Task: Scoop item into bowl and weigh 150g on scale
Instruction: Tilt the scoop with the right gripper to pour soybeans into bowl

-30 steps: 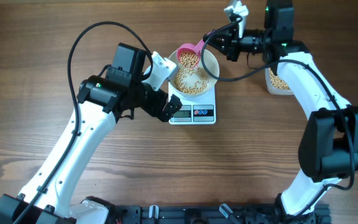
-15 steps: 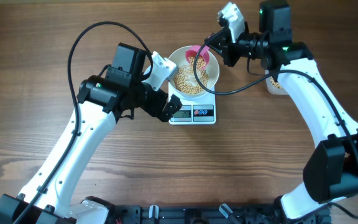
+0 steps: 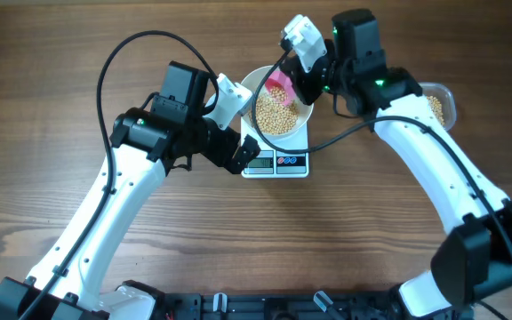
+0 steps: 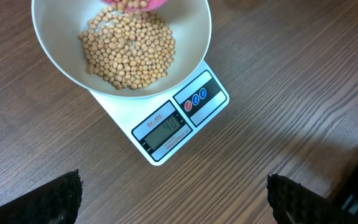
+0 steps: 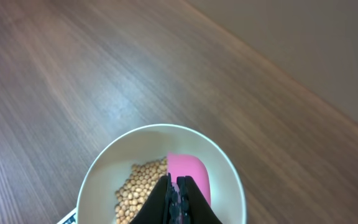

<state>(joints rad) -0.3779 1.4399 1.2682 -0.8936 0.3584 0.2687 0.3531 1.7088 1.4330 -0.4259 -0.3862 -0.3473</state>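
The right gripper [image 5: 176,200] was clenched on a pink scoop [image 5: 190,177], whose handle was hidden between the fingers. The scoop was held over the bowl [image 5: 101,171]. Beans [image 4: 129,50] were heaped in the bowl on the scale [image 4: 166,134], whose digits were hard to read. The left gripper [image 4: 176,199] was spread wide, with only its tips seen.

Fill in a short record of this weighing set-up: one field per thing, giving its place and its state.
scale: white, digits unclear
bowl: white, on scale
beans: heaped in bowl
pink scoop: tipped over bowl
right end effector: shut on pink scoop
left end effector: open, empty, above scale
tub: clear, beans inside, apart from scale
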